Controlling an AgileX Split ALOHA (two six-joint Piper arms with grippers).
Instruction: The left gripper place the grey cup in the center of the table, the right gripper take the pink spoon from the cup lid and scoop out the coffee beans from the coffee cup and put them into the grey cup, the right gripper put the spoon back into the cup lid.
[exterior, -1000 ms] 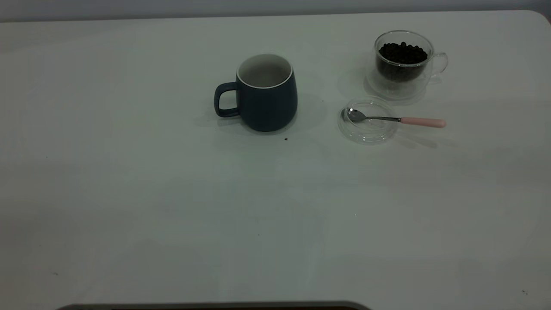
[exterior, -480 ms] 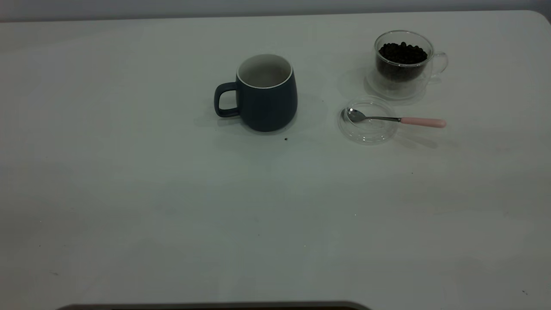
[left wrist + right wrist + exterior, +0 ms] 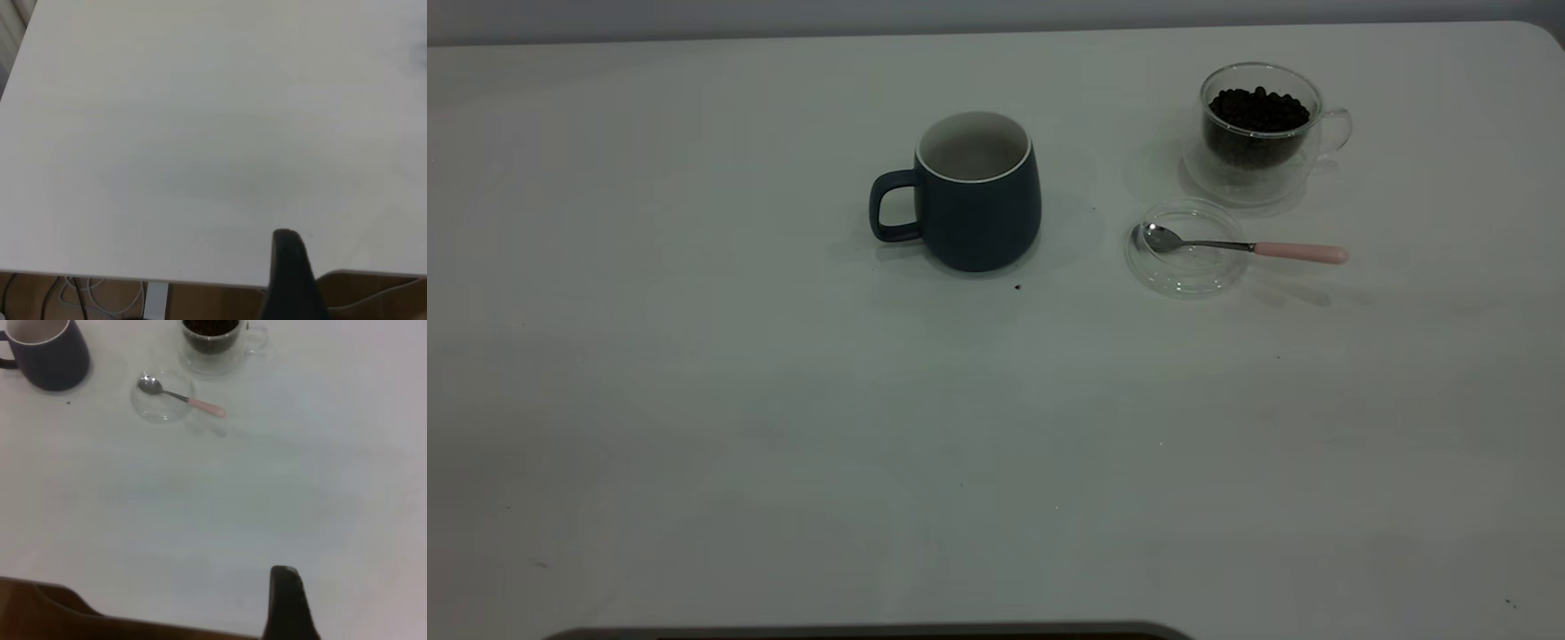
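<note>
**A:** Looking at the exterior view first: where does everything sit relative to the grey cup [image 3: 976,191]?

**B:** The grey cup stands upright, about mid-width on the table [image 3: 694,400] toward its far edge, handle turned away from the glassware. Off to its other side lies the cup lid [image 3: 1185,267], and beyond the lid, farther from the grey cup, the coffee cup [image 3: 1258,133] with the coffee beans [image 3: 1259,110] heaped inside. The pink spoon [image 3: 1240,245] rests with its bowl in the lid, handle sticking out over the rim away from the grey cup. No arm shows here.

**A:** And the left wrist view?

**B:** Bare tabletop and its edge; the grey cup is not in sight. Only one dark fingertip of the left gripper [image 3: 290,273] shows, so I cannot tell how far it is spread. It touches nothing.

**A:** The right wrist view?

**B:** The grey cup [image 3: 45,353], lid [image 3: 162,401], spoon [image 3: 180,395] and coffee cup [image 3: 213,343] all lie far off. One fingertip of the right gripper [image 3: 287,603] shows, well apart from the spoon, holding nothing; its spread I cannot tell.

**A:** So which step?

**B:** The grey cup looks placed, or the run looks finished. If not finished, the right gripper needs to reach the spoon's pink handle and pinch it where it overhangs the lid.
</note>
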